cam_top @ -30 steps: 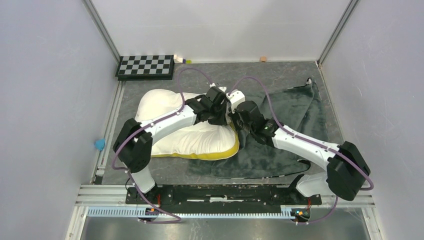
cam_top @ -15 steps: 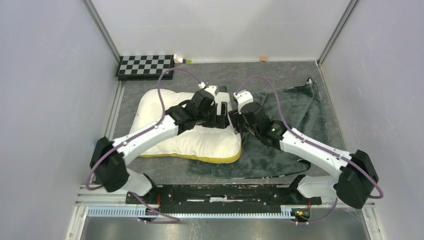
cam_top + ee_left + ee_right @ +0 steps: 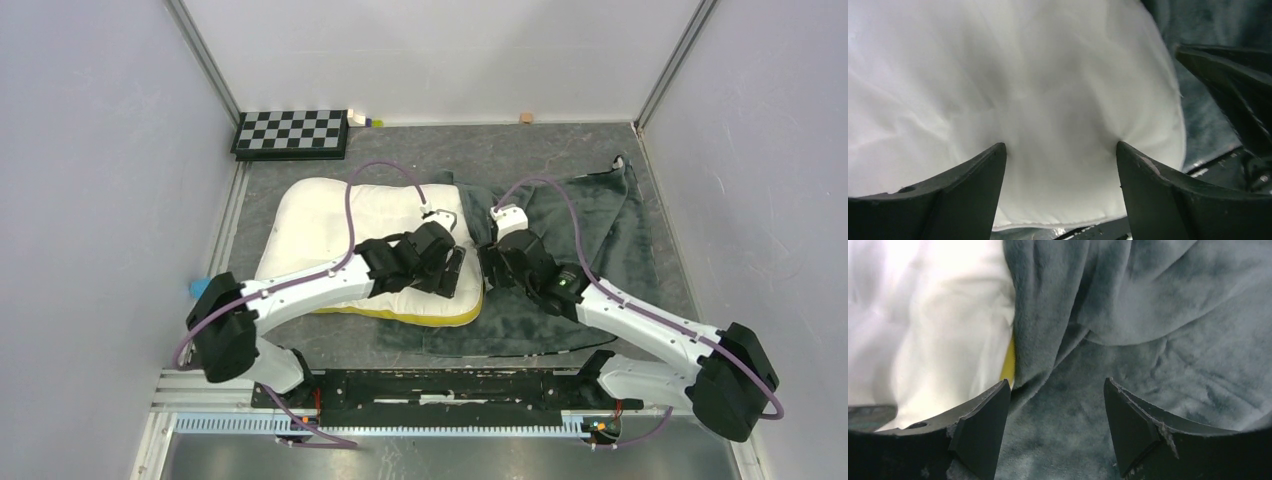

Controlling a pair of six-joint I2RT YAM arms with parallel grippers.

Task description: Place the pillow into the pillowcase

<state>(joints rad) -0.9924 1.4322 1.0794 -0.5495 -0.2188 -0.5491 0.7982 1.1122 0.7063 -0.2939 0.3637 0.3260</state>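
Plainly, the plump, cream-white quilted fabric pillow (image 3: pixel 320 220) lies flat and almost wholly bare on the left half of the grey table (image 3: pixel 560 150), with the yellow band (image 3: pixel 430 318) along its near edge in view. Its right edge meets the soft, dark grey-green plush pillowcase (image 3: pixel 600 230), which is spread on the right half, plain face up. In the right wrist view a fold of that plush laps against the pillow's edge just beside the yellow strip. Whether that fold is the mouth of the sack cannot be told.

The left gripper (image 3: pixel 1060 147) stands with its fingers spread wide, the tips dimpling the pillow's right end but pinching nothing. The right gripper (image 3: pixel 1057 382) is likewise parted and empty, poised over the plush just beside the seam where the two fabrics meet. A black-and-white checkerboard (image 3: pixel 292 133) sits at the far left corner, well apart.

By my reading, little is done. The pillow is brought up to the case, perhaps with one corner tucked under its edge. What is left is to find and lift the opening, feed the bulk of the cushion in, and draw the fabric over it.
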